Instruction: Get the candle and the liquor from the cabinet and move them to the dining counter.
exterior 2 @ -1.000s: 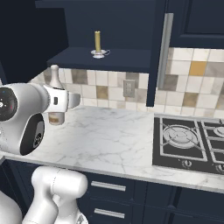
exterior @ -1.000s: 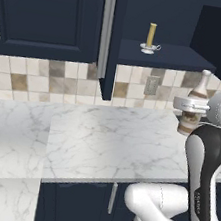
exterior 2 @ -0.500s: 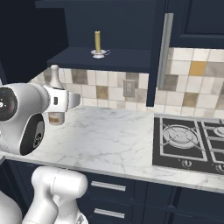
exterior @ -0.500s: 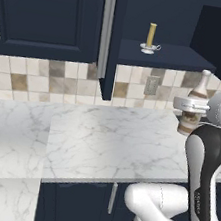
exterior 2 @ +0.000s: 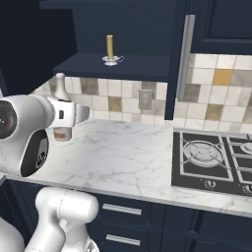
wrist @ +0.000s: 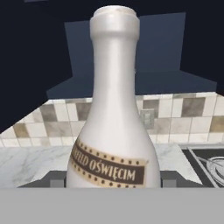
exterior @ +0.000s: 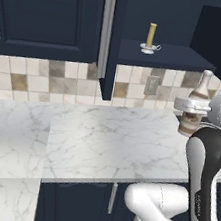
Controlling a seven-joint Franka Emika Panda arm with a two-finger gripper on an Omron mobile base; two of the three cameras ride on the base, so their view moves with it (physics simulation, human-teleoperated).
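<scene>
Two-finger gripper [exterior: 193, 107] clamped on small white liquor bottle [exterior: 195, 104], upright above marble worktop [exterior: 103, 136]; pale-yellow candle [exterior: 151, 35] in open navy cabinet [exterior: 162, 55].

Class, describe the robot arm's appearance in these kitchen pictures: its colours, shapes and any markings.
The arm has glossy white, rounded shell segments with a dark, near-black band along one link, carrying small pale lettering too small to read. A round dark joint cap shows in the right base view. The gripper is a boxy white block.
</scene>
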